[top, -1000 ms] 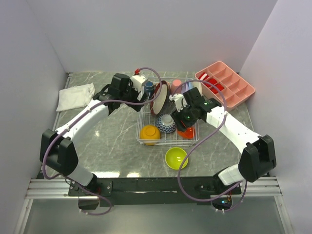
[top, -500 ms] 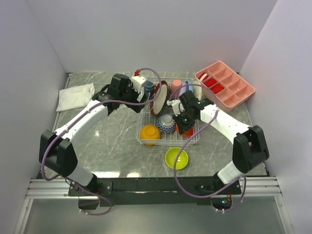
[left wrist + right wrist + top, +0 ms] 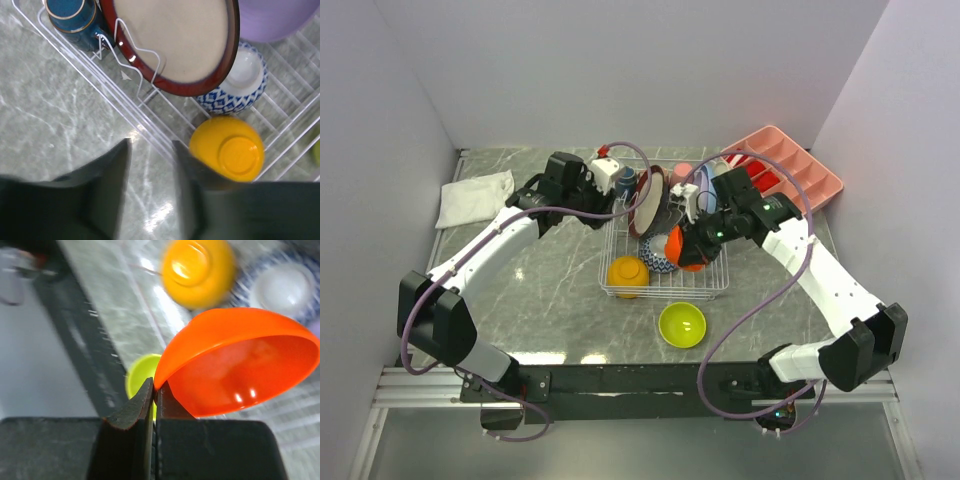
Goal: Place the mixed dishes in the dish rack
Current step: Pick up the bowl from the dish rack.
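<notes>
Orange bowl [image 3: 240, 365], rim pinched in right jaws, above dish rack [image 3: 660, 293].

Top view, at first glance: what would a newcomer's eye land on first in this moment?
The red-orange bowl stands out first, pinched by its rim in the right gripper and tipped on edge over the right half of the dish rack. Next comes the lime bowl, alone on the table just in front of the rack. In the rack's far part, a big dark-red-rimmed plate stands on edge.
</notes>
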Robot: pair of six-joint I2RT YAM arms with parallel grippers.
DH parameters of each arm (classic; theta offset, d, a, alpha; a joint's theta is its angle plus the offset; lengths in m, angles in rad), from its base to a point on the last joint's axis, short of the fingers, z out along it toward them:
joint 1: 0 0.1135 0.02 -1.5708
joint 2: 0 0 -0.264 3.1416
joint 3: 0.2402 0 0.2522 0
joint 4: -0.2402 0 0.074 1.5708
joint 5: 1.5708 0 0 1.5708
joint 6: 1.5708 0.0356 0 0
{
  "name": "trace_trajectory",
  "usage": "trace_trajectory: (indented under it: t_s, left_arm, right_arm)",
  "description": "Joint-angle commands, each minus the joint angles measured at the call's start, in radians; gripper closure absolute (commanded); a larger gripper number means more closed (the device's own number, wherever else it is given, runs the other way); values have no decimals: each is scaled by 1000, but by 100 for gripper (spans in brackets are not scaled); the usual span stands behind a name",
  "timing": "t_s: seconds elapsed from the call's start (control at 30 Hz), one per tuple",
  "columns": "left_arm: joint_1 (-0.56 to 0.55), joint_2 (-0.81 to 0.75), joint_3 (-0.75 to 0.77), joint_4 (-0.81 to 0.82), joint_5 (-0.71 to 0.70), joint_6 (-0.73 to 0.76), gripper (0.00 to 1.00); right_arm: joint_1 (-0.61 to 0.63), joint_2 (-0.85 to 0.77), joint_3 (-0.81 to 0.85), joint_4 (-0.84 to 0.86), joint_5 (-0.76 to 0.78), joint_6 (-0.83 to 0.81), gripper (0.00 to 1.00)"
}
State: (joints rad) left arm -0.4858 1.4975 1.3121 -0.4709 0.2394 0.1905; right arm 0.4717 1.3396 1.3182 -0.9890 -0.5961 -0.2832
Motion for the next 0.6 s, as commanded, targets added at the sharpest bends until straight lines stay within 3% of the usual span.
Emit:
trace_trajectory:
  t_s: [0.0,0.03,0.17,0.23,0.27,0.3,0.43,0.57]
  left_arm:
    - [3,-17,-1,-8,38,7,87]
    - [1,-16,-5,-9,34,1,99]
    - [1,-28,-11,-29,49,-13,99]
    - [1,-42,-13,-43,87,-10,99]
    - [3,-46,-14,-49,100,-10,99]
    - [3,-51,-16,-58,104,-8,99]
    - [1,-80,-16,-86,130,-5,99]
    - [3,-97,-20,-113,166,13,99]
  right_arm:
    - [-71,-13,24,19,-388,-73,100]
    - [-73,-19,-2,57,-424,-65,100]
    - [-73,-40,-133,384,-565,178,100]
    - [-71,-34,-219,635,-638,281,100]
    - [-71,-22,-243,721,-651,417,100]
    - [-62,-11,-263,866,-659,465,100]
    - [-53,52,-325,1163,-688,668,100]
    - [-50,134,-373,1574,-692,1047,100]
